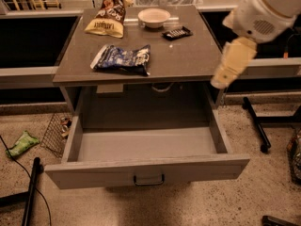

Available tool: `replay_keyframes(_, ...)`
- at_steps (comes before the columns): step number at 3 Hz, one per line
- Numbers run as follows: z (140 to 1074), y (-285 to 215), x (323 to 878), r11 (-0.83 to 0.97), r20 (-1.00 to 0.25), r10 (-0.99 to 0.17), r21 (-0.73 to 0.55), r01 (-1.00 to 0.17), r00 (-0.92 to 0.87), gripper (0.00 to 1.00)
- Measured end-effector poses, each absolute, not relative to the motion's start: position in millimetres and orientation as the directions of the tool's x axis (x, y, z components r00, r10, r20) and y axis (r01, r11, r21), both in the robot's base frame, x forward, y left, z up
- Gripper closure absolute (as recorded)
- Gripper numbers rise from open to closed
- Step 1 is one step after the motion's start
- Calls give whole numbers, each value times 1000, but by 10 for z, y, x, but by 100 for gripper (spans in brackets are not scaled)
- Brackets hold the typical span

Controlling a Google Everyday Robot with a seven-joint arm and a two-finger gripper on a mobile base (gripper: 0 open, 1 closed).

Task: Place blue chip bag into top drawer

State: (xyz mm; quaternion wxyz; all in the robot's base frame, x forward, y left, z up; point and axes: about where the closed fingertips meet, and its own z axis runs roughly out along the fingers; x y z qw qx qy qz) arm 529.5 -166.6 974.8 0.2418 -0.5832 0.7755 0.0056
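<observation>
The blue chip bag (123, 59) lies flat on the grey tabletop (183, 55), left of centre near the front edge. The top drawer (94, 173) is pulled fully open below it, with nothing inside and a small dark handle (148, 179) at the centre of its front panel. My gripper (222, 80) is the cream end of the white arm. It hangs at the table's right front corner, above the drawer's right side, well right of the bag and holding nothing.
A yellow-and-brown chip bag (107, 19), a white bowl (154, 17) and a black candy bar (177, 32) sit at the back of the tabletop. A wire basket (55, 132), a green wrapper (21, 143) and a black pole (30, 192) are on the floor at left. Black stand legs (256, 126) are at right.
</observation>
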Motion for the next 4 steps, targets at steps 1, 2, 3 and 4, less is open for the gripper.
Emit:
replay_keyframes(1,9704,-1207,5775,318,-500,-851,-245,-916,-162,0)
replay_keyframes(2,9528,-682,6112,282,-579,-806,-189,-941,-125,0)
replay_keyframes(3,9474,-632,6149,284,-581,-804,-187,-940,-128,0)
replay_keyframes(4,9221,-310,6470,265,-597,-797,-204,-942,-95,0)
